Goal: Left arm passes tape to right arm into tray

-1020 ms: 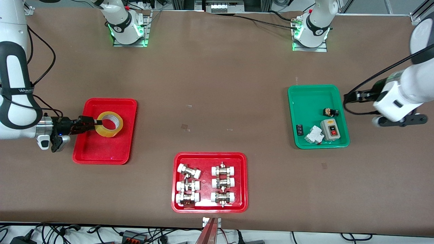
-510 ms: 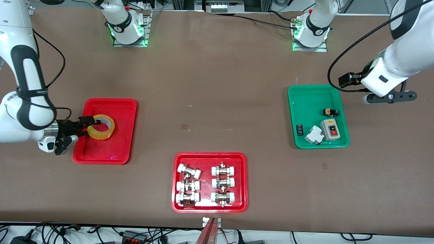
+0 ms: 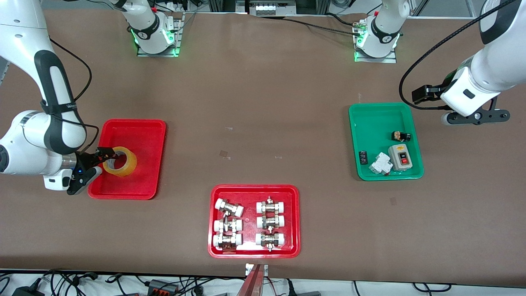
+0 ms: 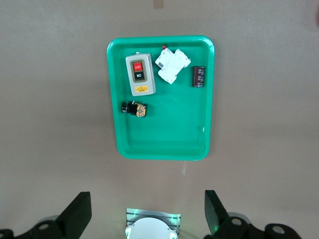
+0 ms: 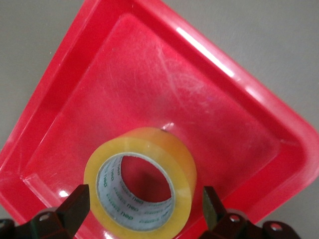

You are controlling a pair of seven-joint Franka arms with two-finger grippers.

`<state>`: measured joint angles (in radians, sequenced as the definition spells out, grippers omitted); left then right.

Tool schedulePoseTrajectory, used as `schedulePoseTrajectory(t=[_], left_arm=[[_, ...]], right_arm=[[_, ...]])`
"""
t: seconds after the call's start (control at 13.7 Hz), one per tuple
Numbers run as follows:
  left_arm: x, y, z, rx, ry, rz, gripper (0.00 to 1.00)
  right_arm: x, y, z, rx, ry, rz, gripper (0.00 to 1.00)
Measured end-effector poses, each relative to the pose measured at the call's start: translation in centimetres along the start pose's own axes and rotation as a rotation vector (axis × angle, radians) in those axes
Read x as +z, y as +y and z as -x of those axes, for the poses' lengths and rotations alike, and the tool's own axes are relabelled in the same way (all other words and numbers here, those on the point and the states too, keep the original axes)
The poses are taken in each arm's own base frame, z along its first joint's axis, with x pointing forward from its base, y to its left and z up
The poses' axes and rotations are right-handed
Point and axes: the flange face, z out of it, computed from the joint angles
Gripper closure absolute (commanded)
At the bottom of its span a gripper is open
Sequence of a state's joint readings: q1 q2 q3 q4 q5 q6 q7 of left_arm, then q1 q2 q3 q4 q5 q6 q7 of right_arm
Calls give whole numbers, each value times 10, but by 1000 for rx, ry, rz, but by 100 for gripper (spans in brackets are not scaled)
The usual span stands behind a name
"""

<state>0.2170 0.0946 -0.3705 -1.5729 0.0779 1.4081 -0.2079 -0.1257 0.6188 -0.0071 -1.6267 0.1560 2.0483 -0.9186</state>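
Red plastic fills my right wrist feed: the plain red tray (image 3: 139, 135), with the tape (image 3: 120, 161) sitting in it on its side, core hole facing my camera. My right gripper (image 3: 95, 161) is at the tray's edge toward the right arm's end of the table, its fingers (image 5: 79, 203) spread wide on either side of the roll, gripping nothing. My left gripper (image 3: 476, 118) hangs over bare table beside the green tray (image 3: 378, 113), fingers (image 4: 79, 213) wide apart and empty. That tray holds a grey switch box (image 3: 399, 157), a white breaker (image 3: 379, 164) and two small black parts. Nearest the front camera, a second red tray (image 3: 253, 190) carries six metal fittings (image 3: 249, 224). Brown matting covers the table (image 3: 263, 102); cables trail along its near edge.
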Motion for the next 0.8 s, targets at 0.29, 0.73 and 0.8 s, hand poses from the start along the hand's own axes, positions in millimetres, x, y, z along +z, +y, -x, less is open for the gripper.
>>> schedulePoseTrajectory(t=[0.29,0.73,0.8], left_arm=[[3,1,1,-1,19,-1,0],[-5,-3,9,-11,32,-5,0],[-6,-2,10,-12,27,-7,0]], right_arm=[[-53,-37,-30,-17,23,106,0],[-151,-157,-33,284,37,189,0],[-168,-171,-27,333,38,186,0]])
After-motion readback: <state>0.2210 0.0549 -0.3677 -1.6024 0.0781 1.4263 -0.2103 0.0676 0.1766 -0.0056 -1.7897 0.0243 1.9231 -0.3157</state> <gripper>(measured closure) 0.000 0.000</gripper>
